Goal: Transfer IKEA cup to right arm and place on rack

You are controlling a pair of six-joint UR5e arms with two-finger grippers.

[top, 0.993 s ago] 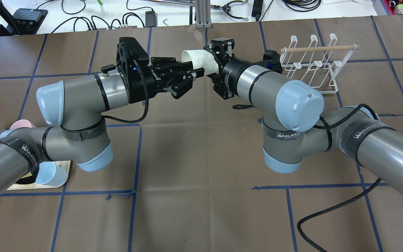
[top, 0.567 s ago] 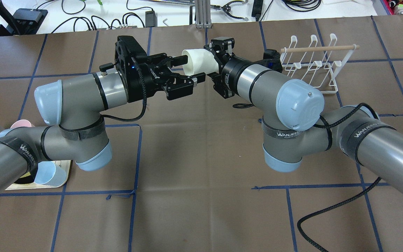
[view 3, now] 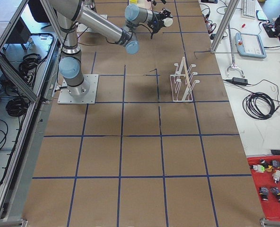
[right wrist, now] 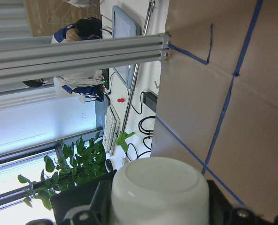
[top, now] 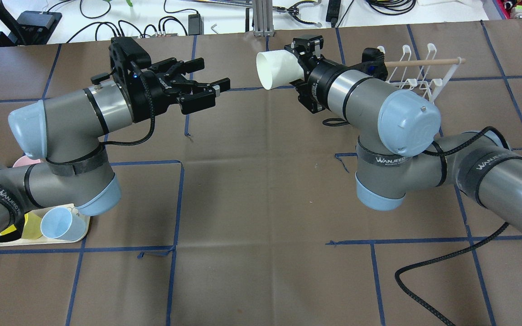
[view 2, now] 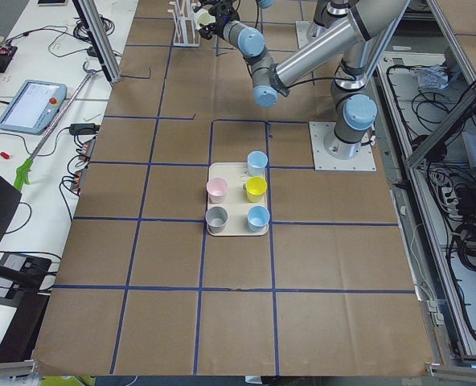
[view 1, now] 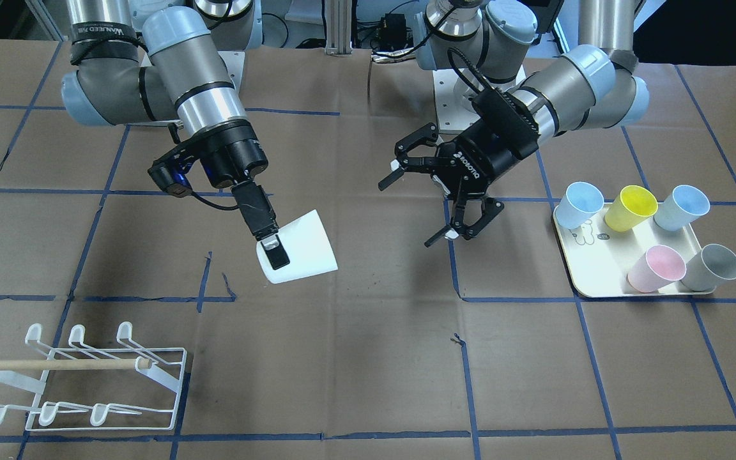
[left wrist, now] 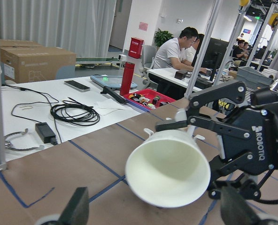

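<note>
My right pincer (view 1: 276,255) pinches cup (view 1: 307,246) around its outside; left pincer (top: 214,72) spread wide, empty. Risk: grip slips swinging to far-right-corner rack (view 1: 55,365); cup drops.

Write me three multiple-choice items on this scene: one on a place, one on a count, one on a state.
1. The white cup is:
A. on the tray
B. in the right pincer
C. in the left pincer

2. How many cups are on the tray?
A. three
B. five
C. seven

3. The left pincer is:
A. shut on a cup
B. shut on nothing
C. open and empty

Key:
1 B: the right pincer clamps the white cup near its base, in the air.
2 B: two pale blue, one yellow, one pink and one grey.
3 C: its jaws stand wide apart with nothing between them.
</note>
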